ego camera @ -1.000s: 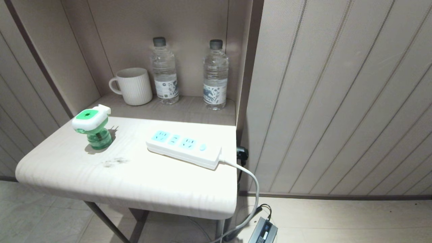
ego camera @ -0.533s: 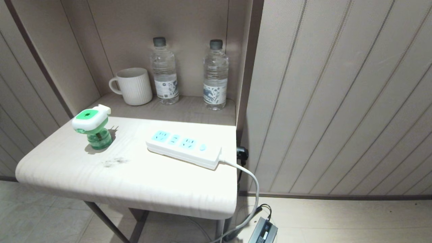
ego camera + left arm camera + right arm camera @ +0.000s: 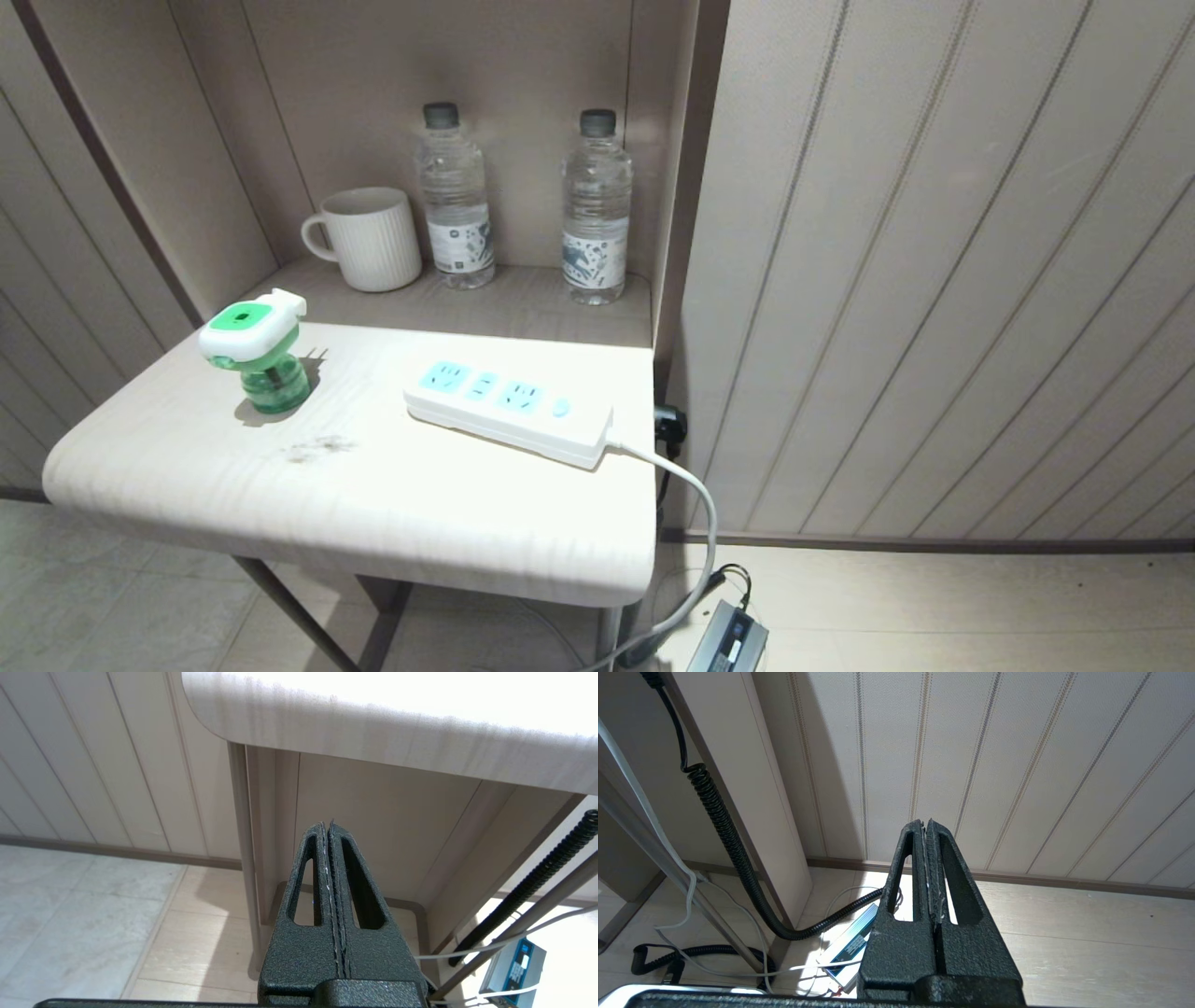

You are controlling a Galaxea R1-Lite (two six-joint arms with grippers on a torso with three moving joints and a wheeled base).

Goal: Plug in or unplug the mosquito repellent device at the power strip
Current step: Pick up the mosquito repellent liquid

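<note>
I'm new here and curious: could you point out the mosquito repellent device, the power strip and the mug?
mosquito repellent device [image 3: 245,329]: head view, on its green top.
power strip [image 3: 509,420]: head view, on its white side.
mug [image 3: 378,239]: head view, on its ribbed wall.

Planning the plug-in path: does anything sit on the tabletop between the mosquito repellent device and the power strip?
Nothing visible: bare tabletop separates the mosquito repellent device from the power strip; mug and water bottles stand behind.

Mosquito repellent device [image 3: 254,357] on table [image 3: 373,504] left of power strip [image 3: 509,411], mug [image 3: 369,239] behind
</note>
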